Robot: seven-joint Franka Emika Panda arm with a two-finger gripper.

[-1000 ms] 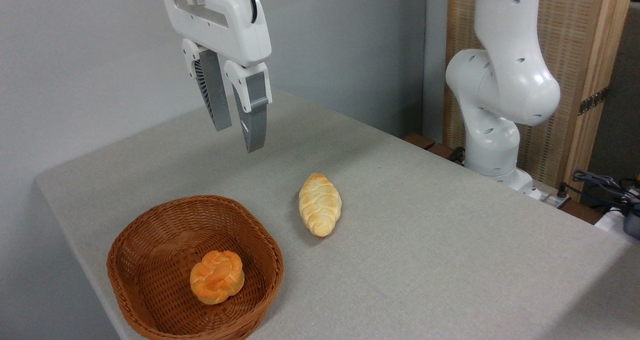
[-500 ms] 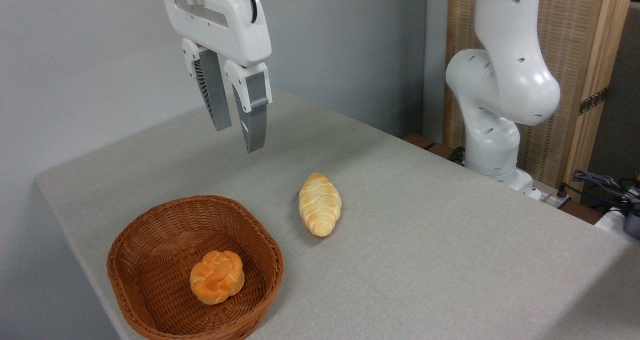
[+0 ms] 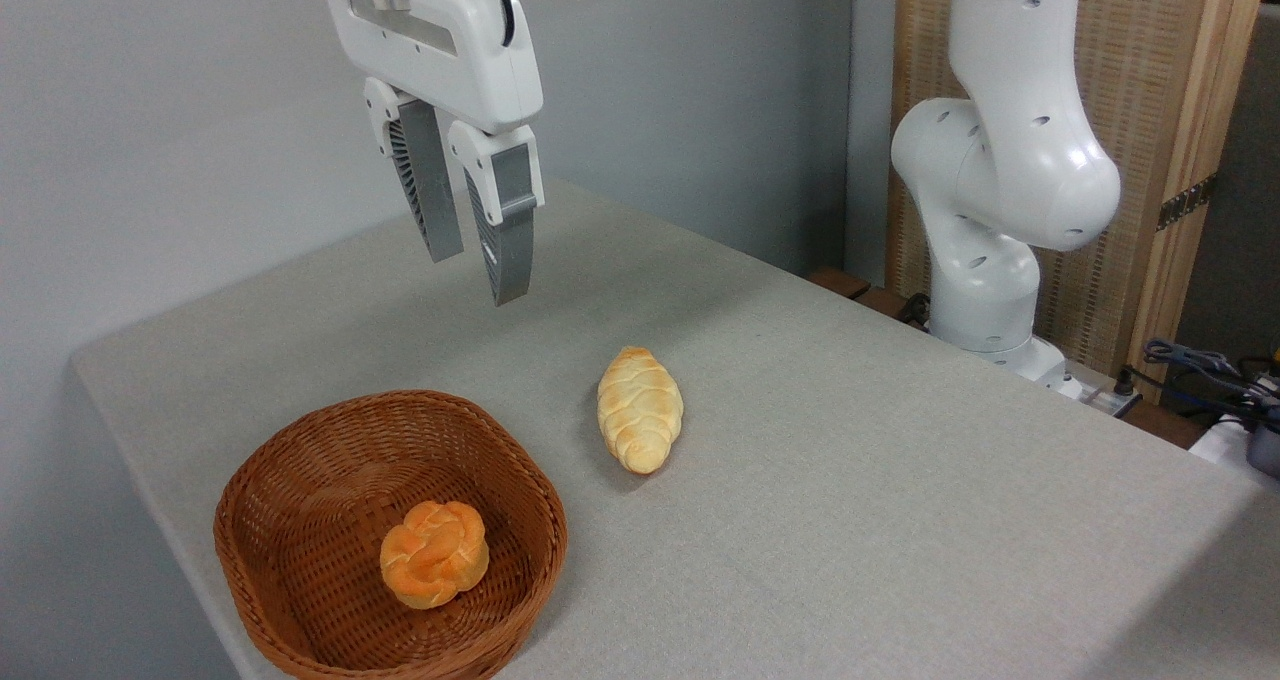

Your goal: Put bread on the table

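the gripper [image 3: 478,280] was held high, spread and empty. bread [image 3: 434,554] was sat in the basket [image 3: 300,480], so reaching down was needed first, then the surface [image 3: 850,480].

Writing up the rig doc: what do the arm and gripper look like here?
Glossy white arm with rounded joint housings and small dark screw recesses. The gripper has a white boxy body, a black cable at its top, and two long grey tapered fingers with ribbed sides.
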